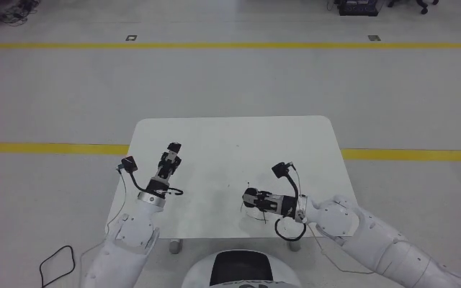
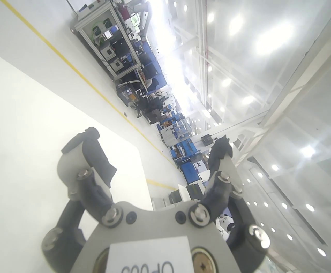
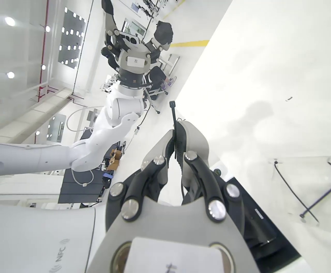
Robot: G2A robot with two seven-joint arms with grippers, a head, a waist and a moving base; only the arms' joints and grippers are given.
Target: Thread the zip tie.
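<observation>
A thin black zip tie (image 3: 173, 116) is pinched upright between the fingers of my right gripper (image 3: 175, 144), which is shut on its strap. The square head pokes out above the fingertips. This gripper (image 1: 247, 199) hovers over the near middle of the white table (image 1: 230, 140). My left gripper (image 2: 155, 148) stands open with nothing between its fingers (image 2: 89, 152), above the left part of the table (image 1: 173, 151). The right wrist view shows that left gripper (image 3: 134, 15) farther off, jaws spread, well apart from the zip tie.
The white table (image 3: 258, 64) has rounded corners and bare surface between and beyond the arms. A tiny dark speck (image 3: 289, 98) lies on it. Grey floor with yellow lines (image 1: 230, 45) surrounds the table. A black cable loop (image 1: 56, 263) lies on the floor at the near left.
</observation>
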